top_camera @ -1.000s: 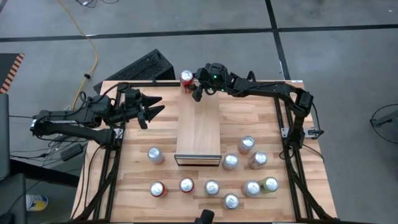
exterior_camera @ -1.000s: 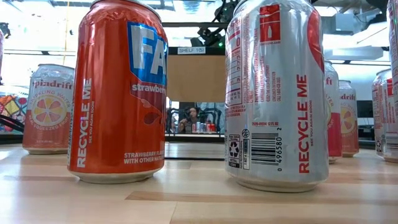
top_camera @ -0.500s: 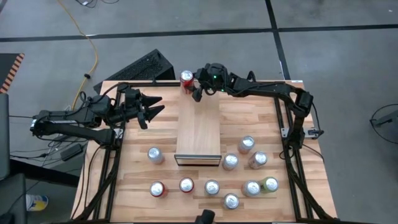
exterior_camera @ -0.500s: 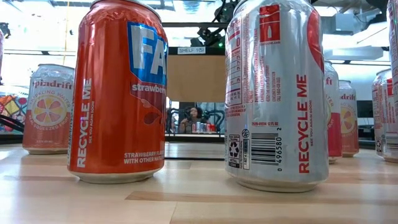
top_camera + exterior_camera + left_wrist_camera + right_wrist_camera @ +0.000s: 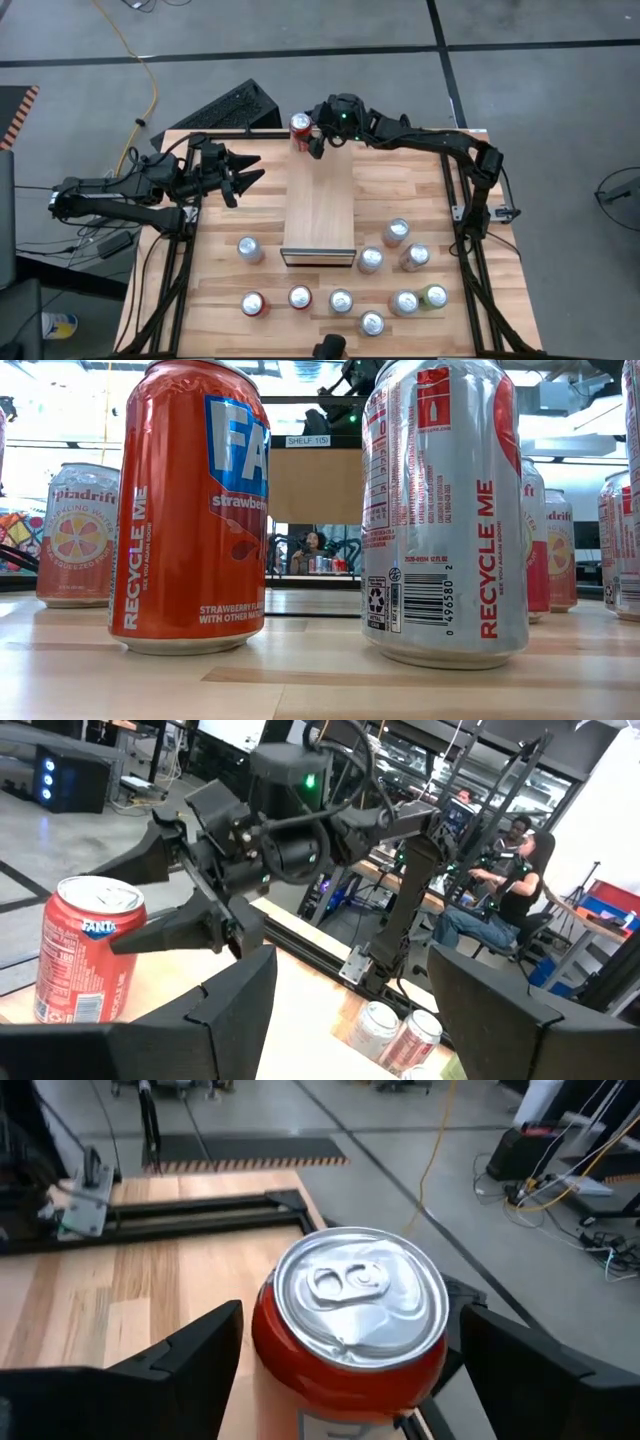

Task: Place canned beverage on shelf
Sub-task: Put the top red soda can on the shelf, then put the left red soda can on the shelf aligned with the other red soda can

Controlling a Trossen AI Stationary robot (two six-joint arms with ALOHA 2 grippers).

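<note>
Right end effector [image 5: 308, 137] around half-hidden can [image 5: 299, 124]

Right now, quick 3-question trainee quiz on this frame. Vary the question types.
1. True or false: the right gripper has its fingers open, one on each side of the red Fanta can, not clamped on it.
2. Multiple choice: where does that can stand? A) on top of the shelf; B) at the table's far edge, beyond the shelf's far end; C) among the cans at the near edge.
3. Fill in: the left gripper waits open over the table's ____ side, holding nothing.

Key: 1 true; 2 A; 3 left.
</note>
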